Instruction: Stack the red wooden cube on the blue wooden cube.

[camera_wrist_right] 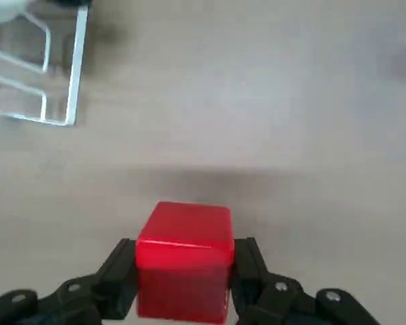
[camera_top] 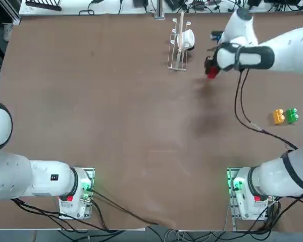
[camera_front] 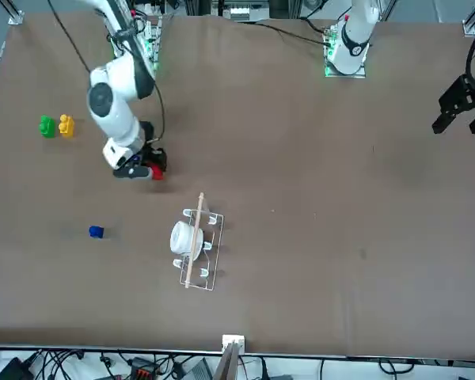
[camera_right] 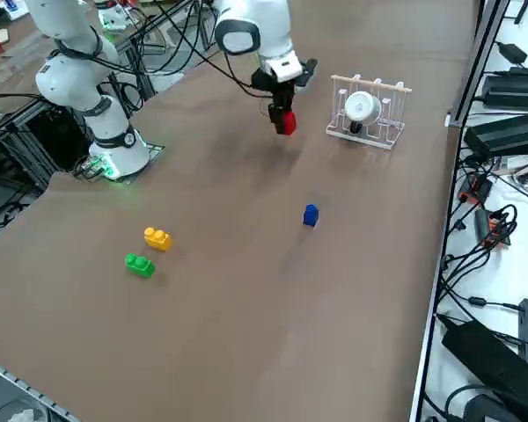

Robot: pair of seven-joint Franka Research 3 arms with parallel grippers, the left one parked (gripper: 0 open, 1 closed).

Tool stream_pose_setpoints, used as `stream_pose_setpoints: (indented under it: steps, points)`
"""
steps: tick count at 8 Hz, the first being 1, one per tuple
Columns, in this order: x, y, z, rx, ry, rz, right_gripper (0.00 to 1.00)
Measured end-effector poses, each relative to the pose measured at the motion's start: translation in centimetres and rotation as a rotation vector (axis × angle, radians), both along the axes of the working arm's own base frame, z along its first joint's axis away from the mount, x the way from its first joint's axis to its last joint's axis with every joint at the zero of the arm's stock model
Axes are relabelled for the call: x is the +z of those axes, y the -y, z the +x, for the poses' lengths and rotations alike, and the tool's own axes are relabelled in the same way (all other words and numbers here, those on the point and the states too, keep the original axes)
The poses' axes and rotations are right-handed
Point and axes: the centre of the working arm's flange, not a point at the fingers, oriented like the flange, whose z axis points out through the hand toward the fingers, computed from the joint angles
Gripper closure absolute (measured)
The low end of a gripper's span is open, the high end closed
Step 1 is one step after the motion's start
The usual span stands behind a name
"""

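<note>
In the front view, the blue wooden cube (camera_front: pixel 96 232), the intended base, rests on the left side of the tabletop (camera_front: pixel 317 261). In the right wrist view, the right gripper (camera_wrist_right: pixel 185 274) grips the red wooden cube (camera_wrist_right: pixel 184 254) by opposite sides above the tabletop, presumably leaving its underside free for stacking.

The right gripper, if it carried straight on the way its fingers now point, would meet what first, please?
Probably bare tabletop: the right gripper points down, the red cube clamped between its fingers, though the exact landing spot is unclear.
</note>
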Motion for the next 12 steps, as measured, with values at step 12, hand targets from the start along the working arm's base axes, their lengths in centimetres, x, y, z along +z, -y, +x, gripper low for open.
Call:
stream_pose_setpoints:
  steps: [12]
  points:
    - [-2.8,20.7,14.2,0.196,-0.045,-0.037,0.29]
